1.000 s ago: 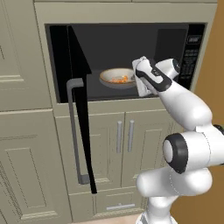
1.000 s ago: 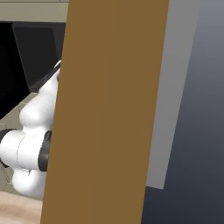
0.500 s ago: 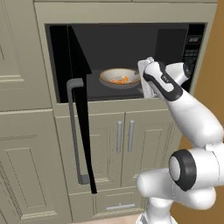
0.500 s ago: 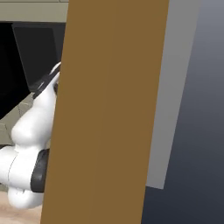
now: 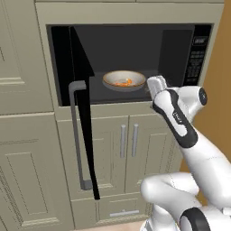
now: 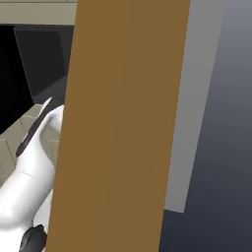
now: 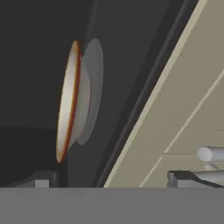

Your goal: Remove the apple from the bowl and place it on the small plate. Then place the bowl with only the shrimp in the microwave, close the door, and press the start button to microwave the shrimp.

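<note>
The bowl (image 5: 123, 80) with the shrimp (image 5: 122, 82) is seen inside the microwave (image 5: 135, 63), door (image 5: 80, 108) swung open; the gripper (image 5: 153, 84) is held spread wide just beside it, empty.

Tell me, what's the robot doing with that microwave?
The robot arm has put the bowl with the shrimp inside the microwave. Its gripper is at the front of the opening, just right of the bowl, with its jaws open and nothing in them. The door is swung wide open, so it has not been closed yet.
</note>
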You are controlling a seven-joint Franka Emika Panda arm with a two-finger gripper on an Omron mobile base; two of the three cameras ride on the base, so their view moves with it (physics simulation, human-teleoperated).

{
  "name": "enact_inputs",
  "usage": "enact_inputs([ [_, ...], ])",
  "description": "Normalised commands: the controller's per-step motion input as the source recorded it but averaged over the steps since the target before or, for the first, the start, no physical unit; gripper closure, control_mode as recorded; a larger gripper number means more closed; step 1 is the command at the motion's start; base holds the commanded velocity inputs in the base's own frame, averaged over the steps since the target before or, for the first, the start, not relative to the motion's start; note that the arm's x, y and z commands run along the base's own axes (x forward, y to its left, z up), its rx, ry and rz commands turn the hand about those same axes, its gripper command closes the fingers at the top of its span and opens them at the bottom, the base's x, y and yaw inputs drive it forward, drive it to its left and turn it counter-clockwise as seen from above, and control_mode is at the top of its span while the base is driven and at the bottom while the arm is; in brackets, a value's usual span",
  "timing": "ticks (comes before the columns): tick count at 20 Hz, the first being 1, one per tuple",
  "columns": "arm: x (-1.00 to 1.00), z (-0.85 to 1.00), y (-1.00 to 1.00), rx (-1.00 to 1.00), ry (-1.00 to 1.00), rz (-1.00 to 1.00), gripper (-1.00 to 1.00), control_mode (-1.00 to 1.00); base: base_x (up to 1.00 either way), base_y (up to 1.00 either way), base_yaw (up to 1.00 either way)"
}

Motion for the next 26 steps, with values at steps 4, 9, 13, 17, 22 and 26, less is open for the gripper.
enact_inputs([
  [4, -0.64, 0.00, 0.00, -0.69, -0.20, -0.06, -1.00, -1.00, 0.00, 0.00, 0.00],
  [9, -0.55, -0.14, 0.00, -0.62, -0.03, -0.24, -1.00, -1.00, 0.00, 0.00, 0.00],
  [13, -0.36, -0.26, -0.01, -0.61, 0.00, -0.29, -1.00, -1.00, 0.00, 0.00, 0.00],
  [17, -0.10, -0.18, -0.17, -0.59, 0.01, -0.26, -1.00, -1.00, 0.00, 0.00, 0.00],
  [22, 0.00, -0.05, -0.36, -0.54, 0.01, -0.23, -1.00, -1.00, 0.00, 0.00, 0.00],
  [26, -0.03, -0.06, -0.22, -0.55, -0.03, -0.25, -1.00, -1.00, 0.00, 0.00, 0.00],
])
